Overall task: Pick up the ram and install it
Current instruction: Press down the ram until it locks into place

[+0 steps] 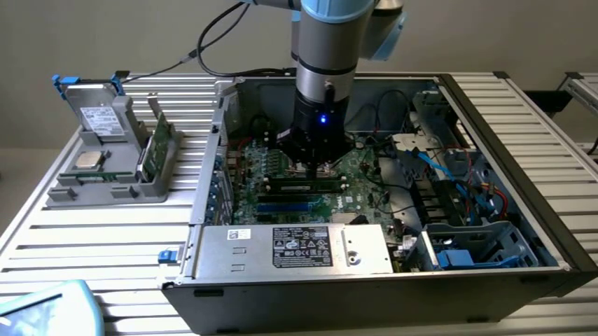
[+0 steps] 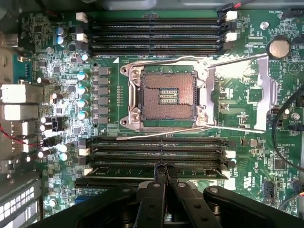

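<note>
One robot arm [image 1: 327, 49] reaches into one open computer case [image 1: 523, 140]. One grey holder [image 1: 103, 189] at the left of the frame carries one drive [image 1: 101, 120], one silver chip [image 1: 89, 160] and one green card [image 1: 161, 140].

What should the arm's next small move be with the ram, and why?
Probably a short, straight press down. The gripper is shut, its tips over the middle of the ram, which stands in a slot beside the empty processor socket; whether it has latched I cannot tell.
</note>
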`<state>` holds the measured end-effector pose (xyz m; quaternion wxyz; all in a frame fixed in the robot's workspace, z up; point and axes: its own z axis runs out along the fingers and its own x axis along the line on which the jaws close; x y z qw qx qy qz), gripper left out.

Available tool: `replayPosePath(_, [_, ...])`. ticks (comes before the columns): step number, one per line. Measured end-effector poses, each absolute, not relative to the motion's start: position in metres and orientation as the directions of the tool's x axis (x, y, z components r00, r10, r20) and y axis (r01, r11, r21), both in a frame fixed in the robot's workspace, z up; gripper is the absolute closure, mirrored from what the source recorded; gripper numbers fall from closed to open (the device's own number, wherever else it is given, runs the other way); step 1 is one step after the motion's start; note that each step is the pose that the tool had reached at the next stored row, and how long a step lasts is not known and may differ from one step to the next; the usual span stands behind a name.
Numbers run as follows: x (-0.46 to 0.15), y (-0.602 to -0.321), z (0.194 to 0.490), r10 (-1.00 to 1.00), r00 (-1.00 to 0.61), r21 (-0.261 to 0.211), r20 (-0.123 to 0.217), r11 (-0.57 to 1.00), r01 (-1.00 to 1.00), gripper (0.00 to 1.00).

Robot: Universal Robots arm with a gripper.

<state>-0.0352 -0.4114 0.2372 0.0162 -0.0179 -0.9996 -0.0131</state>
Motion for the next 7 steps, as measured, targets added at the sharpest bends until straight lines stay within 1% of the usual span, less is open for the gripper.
replayPosePath(7, [-0.0354,-0.4114,0.2372,0.038,-0.999,0.026,0.033,0.999,0.038,0.89])
